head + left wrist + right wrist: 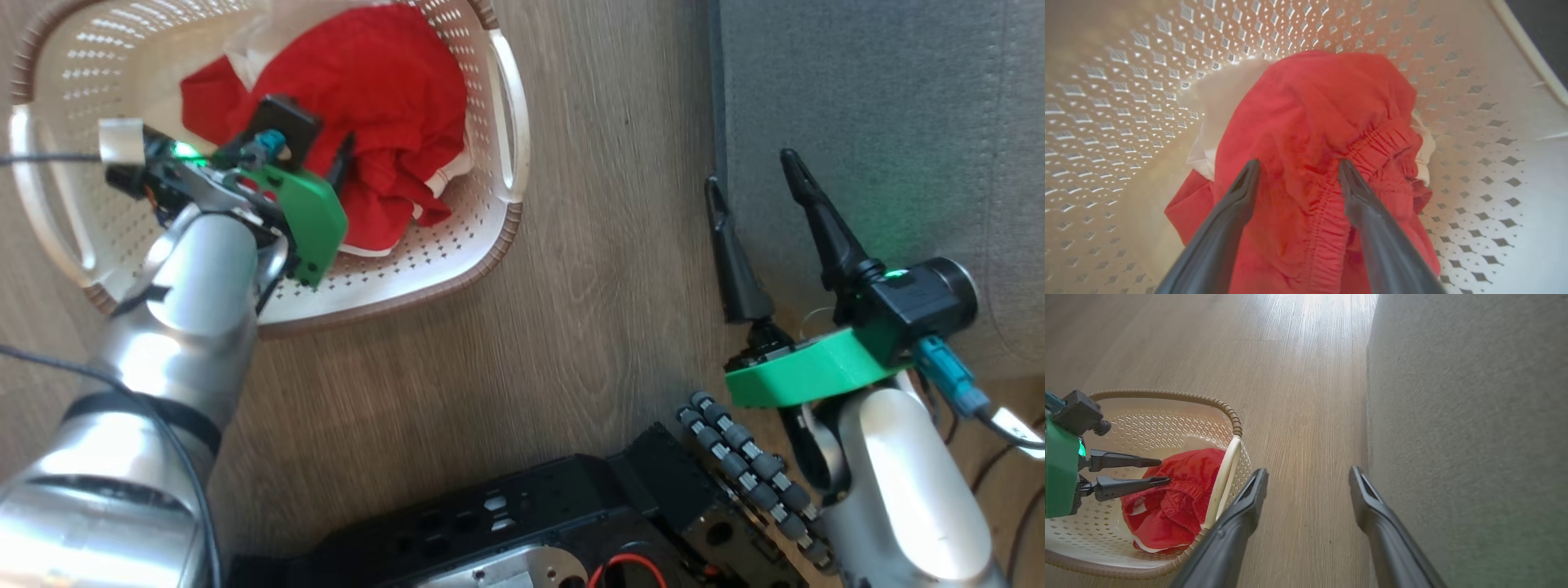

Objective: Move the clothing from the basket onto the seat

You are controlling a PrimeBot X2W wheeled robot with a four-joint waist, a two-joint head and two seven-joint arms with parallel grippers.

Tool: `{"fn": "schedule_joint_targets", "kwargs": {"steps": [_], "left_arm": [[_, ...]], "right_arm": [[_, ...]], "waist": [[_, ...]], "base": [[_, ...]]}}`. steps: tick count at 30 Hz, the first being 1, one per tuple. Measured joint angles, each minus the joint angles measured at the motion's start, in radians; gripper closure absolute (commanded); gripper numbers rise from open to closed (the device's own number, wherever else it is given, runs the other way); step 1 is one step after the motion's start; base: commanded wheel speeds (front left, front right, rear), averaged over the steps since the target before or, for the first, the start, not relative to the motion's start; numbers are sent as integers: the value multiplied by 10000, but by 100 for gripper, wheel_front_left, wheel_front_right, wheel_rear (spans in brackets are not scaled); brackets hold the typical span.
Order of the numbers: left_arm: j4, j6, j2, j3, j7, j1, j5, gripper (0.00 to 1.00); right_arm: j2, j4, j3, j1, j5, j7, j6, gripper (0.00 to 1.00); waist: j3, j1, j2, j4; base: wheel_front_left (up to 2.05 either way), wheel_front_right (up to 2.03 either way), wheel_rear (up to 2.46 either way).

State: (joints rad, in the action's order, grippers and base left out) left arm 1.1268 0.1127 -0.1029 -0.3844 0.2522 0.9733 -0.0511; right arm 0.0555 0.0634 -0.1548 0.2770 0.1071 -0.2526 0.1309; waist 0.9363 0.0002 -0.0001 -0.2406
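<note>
Grasp stage. Poised left gripper (1298,163), jaws apart, over clothing (1310,102) in basket (457,245); held right gripper (751,167) spread beside seat (882,122). Needed next: closing, lifting.

Nothing here can be read: no text, brand, number or sign. The small white tag (1016,425) on the cable by the right arm, at about four o'clock in the head view, is too blurred to show writing. The pale tape (121,139) at ten o'clock shows no legible mark. The visible folds of the clothing (1310,122) and the walls of the basket (1126,102) carry no print.
</note>
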Motion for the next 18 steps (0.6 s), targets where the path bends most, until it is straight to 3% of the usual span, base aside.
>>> {"fn": "schedule_joint_targets", "kwargs": {"steps": [6,18], "left_arm": [[1379,-4,21,-52,-399,1080,67,0],[1616,167,25,-522,-2947,1325,182,0]], "right_arm": [[-4,-25,-453,-5,-209,-2,0,0],[-4,-157,-495,-5,-280,-29,0,0]], "waist": [[506,-2,0,-99],[745,-2,0,-76]], "base": [[0,0,0],[0,0,0]]}}
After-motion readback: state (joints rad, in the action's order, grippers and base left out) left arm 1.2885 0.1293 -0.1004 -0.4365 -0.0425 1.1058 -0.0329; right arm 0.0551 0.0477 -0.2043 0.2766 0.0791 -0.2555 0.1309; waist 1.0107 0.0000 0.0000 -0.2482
